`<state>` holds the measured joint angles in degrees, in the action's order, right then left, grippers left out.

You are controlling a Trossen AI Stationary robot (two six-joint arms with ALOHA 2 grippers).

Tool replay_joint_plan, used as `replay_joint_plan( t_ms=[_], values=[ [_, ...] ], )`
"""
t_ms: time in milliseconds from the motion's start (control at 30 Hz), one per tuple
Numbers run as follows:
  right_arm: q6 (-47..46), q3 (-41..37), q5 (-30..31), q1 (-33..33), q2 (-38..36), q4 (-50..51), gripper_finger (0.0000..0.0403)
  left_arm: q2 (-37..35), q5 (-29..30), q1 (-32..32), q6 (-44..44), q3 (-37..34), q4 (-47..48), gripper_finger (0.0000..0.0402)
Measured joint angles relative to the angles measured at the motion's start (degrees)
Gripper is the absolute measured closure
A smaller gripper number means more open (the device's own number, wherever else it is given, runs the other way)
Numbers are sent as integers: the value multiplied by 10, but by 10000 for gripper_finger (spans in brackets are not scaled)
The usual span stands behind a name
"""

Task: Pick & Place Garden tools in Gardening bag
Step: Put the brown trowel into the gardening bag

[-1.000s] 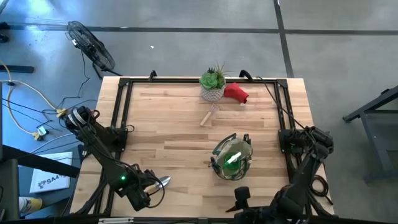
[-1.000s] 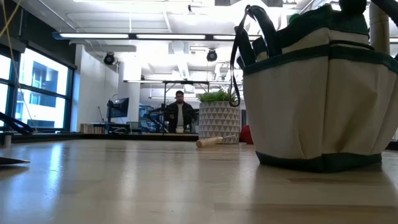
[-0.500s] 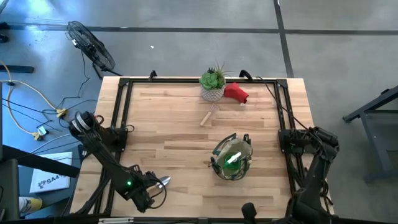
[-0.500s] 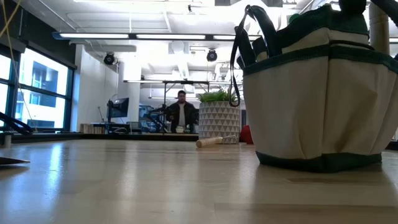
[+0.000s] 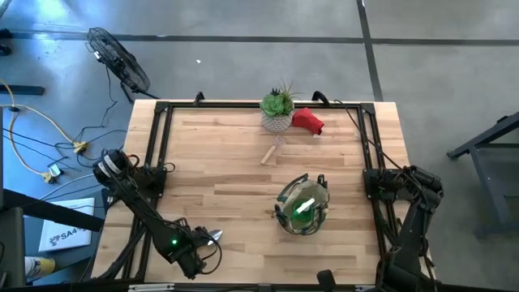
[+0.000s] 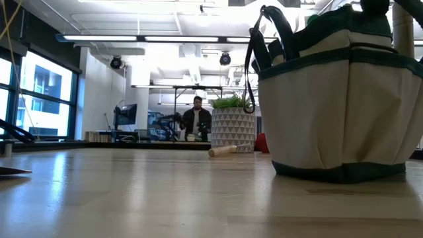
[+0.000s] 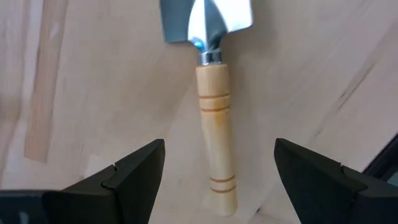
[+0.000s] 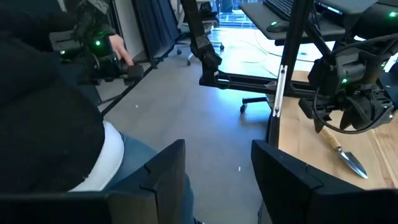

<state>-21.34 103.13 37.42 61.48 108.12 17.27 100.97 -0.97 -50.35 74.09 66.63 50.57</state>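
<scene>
A silver trowel with a wooden handle (image 7: 213, 124) lies flat on the table near its front left corner; its blade (image 5: 213, 237) shows beside my left arm. My left gripper (image 7: 217, 149) hangs open above it, pointing down, one finger on each side of the handle and clear of it. The gardening bag (image 5: 302, 207) stands upright right of centre with a green spray bottle (image 5: 304, 208) inside. A wooden-handled tool (image 5: 272, 152) and a red soft item (image 5: 308, 122) lie near the far edge. My right gripper (image 8: 217, 158) is open and holds nothing, off the table's near edge.
A spiky plant in a white pot (image 5: 277, 111) stands at the far edge, beyond the wooden-handled tool and left of the red item. Black frame rails (image 5: 158, 146) run along the table's sides. A standing person (image 8: 56, 137) is close by the near edge.
My left gripper has come down toward the trowel, still open. My right gripper has swung up and toward the near edge, tipping from pointing downward to nearly level, and now sits almost out of the high view. The trowel and bag have stayed put.
</scene>
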Motion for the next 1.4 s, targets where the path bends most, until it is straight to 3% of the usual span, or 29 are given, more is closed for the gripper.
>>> replay_joint_plan(
  t_ms=[267, 433, 567, 833, 1267, 1400],
  values=[
    [0, 0, 0, 4, 0, -2, 227, 0, -2, 1, 8, 0, 1, 105],
    [-1, 0, 0, 4, 1, -2, 227, 4, -40, 1, 42, 0, 0, 105],
    [-14, 0, 2, 4, 1, -4, 227, 24, -22, -3, 42, 0, -1, 105],
    [-14, 0, 2, 4, 1, -21, 227, 58, -83, 5, 28, 2, -16, 105],
    [-9, 0, 2, 3, 1, -20, 227, 67, -81, 5, 52, 2, -19, 105],
    [-9, 0, 2, 4, 1, -19, 227, 68, -79, 5, 53, 2, -20, 127]
  ],
)
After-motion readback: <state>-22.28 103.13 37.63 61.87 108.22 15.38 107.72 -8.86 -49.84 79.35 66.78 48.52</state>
